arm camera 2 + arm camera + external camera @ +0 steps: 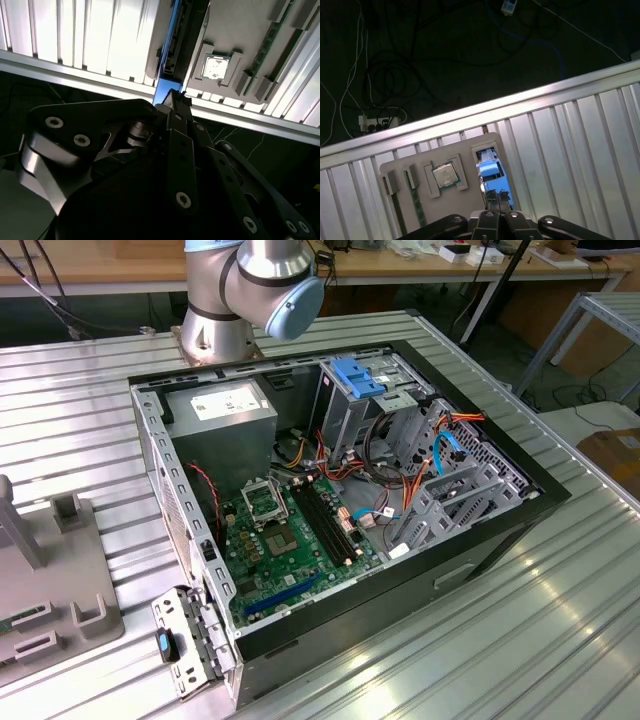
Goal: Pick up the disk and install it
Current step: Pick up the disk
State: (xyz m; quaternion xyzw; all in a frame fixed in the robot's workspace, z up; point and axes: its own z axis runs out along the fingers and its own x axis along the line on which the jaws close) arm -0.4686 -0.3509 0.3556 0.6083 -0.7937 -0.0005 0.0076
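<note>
Pick-up step, seemingly. Disk (490, 167) sits in slot of grey tray (455, 205), not yet in computer case (145, 430). Gripper (498, 199) right at disk's edge; shut; pinching it or not, cannot tell. Clearing slot calls for straight pull.

1. Disk (489, 169): bright blue carrier rail along a dark body, seen edge-on in both wrist views (168, 47).
2. Pose: standing on edge in a rectangular slot of the grey holder plate (470, 197).
3. Position: just beside the pocket holding the silvery processor chip (445, 175); the plate lies on the ribbed tabletop (570, 150).
</note>
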